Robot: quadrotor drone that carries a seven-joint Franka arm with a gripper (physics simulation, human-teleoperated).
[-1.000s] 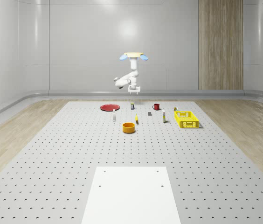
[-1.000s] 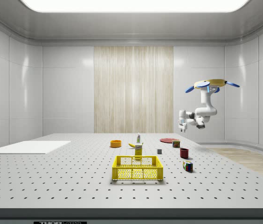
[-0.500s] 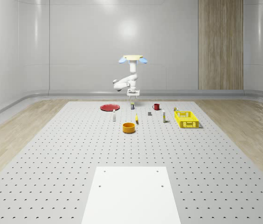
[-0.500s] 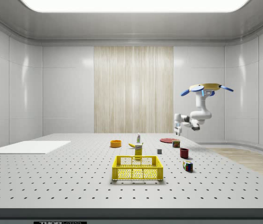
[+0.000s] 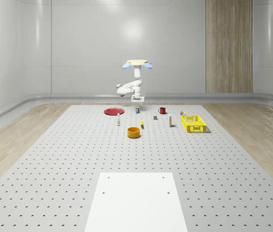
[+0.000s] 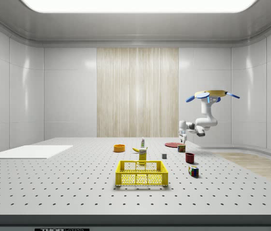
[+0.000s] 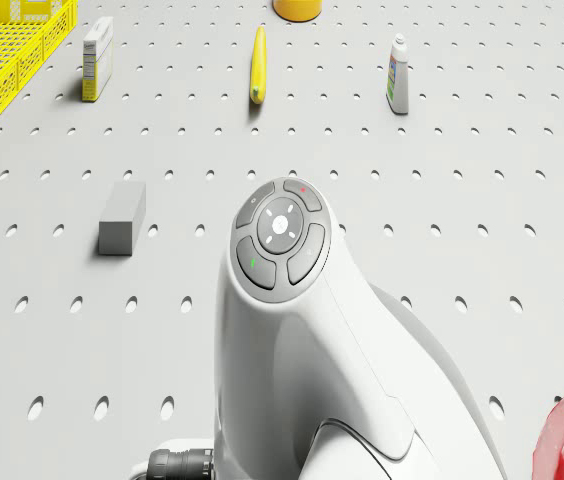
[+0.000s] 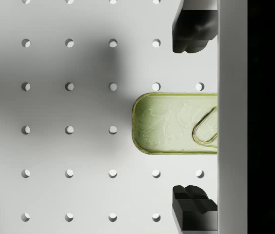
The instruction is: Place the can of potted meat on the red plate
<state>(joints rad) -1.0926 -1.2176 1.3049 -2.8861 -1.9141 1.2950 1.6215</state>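
Observation:
The can of potted meat (image 5: 137, 110) stands on the perforated table near its far edge, also seen as the can (image 6: 181, 148) in the side view. The red plate (image 5: 113, 111) lies to the whole-scene view's left of it. The drone (image 5: 137, 63) hovers above the can with the arm hanging down. My gripper (image 5: 137, 100) points down a short way above the can. In the wrist view the gripper (image 8: 193, 117) is open, one fingertip (image 8: 193, 24) on each side of the can's greenish pull-tab lid (image 8: 171, 124), not touching it.
An orange bowl (image 5: 134, 132), a banana (image 7: 257, 65), a small bottle (image 7: 397, 75), a grey block (image 7: 122, 217), a carton (image 7: 97, 58) and a red mug (image 5: 162, 110) stand nearby. A yellow basket (image 5: 193, 123) sits at the whole-scene view's right. A white sheet (image 5: 136, 200) lies in front.
The drone has come down and shifted slightly, lowering the gripper closer over the can. The can and the plate have not moved.

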